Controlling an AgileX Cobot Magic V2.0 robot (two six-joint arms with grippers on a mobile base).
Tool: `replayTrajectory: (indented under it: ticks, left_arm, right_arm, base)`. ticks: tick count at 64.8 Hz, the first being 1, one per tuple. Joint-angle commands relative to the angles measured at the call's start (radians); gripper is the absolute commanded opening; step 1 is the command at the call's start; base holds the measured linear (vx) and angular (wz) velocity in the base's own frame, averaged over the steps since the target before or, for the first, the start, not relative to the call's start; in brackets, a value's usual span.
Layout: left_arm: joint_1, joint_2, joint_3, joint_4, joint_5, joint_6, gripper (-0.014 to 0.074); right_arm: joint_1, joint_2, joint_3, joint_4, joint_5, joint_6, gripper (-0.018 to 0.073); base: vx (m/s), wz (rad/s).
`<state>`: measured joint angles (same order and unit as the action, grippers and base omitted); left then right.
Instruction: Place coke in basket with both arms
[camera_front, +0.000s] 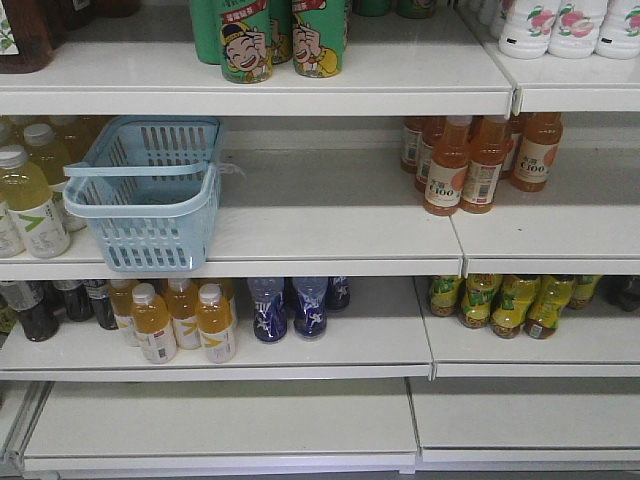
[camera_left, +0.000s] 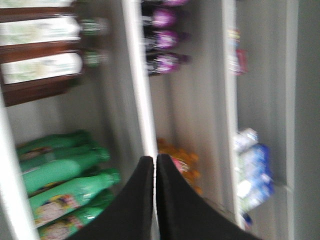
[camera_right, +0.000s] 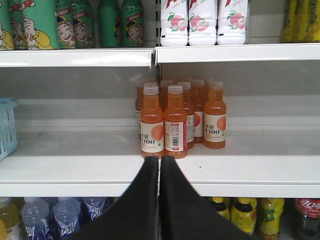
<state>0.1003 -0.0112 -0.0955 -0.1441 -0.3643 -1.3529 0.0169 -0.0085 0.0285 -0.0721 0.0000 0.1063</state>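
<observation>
The coke (camera_right: 306, 218), red label with white script, stands below the middle shelf (camera_right: 250, 175), far right. The right gripper (camera_right: 159, 158), jaws pressed together and empty, points level at orange bottles (camera_right: 172, 122) marked "C100". The basket (camera_front: 150, 245) sits on that shelf, left. The left gripper (camera_left: 155, 158), likewise closed on nothing, faces blurred green bottles (camera_left: 65, 190).

Light blue slotted basket (camera_front: 150, 235) on white shelf (camera_front: 330, 215). Orange bottles (camera_front: 480, 165), white-red labels. Green bottles (camera_front: 320, 40), cartoon faces. Coke (camera_right: 307, 208) dark, red label, white lettering. Left tool (camera_left: 155, 160) and right tool (camera_right: 159, 160) black.
</observation>
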Motion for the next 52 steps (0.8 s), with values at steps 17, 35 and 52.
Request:
replayTrajectory:
  ticks: [17,35,52]
  left_arm:
    - [-0.003,0.323,-0.28,0.558,-0.159,-0.361,0.0126]
    - [-0.003,0.729,-0.287,0.618,-0.359,-0.485,0.0554]
    - [-0.003,1.097,-0.287,0.581,-0.591,-0.506,0.0624]
  right_arm:
    - [-0.003,-0.015,0.019,-0.006,-0.074,-0.005,-0.0005]
    - [-0.003,-0.015,0.019,-0.006,-0.074,-0.005,-0.0005]
    - [-0.003,-0.015,0.019,-0.006,-0.074,-0.005,-0.0005]
  base:
    - [0.0,0.0]
    - [0.0,0.0]
    - [0.0,0.0]
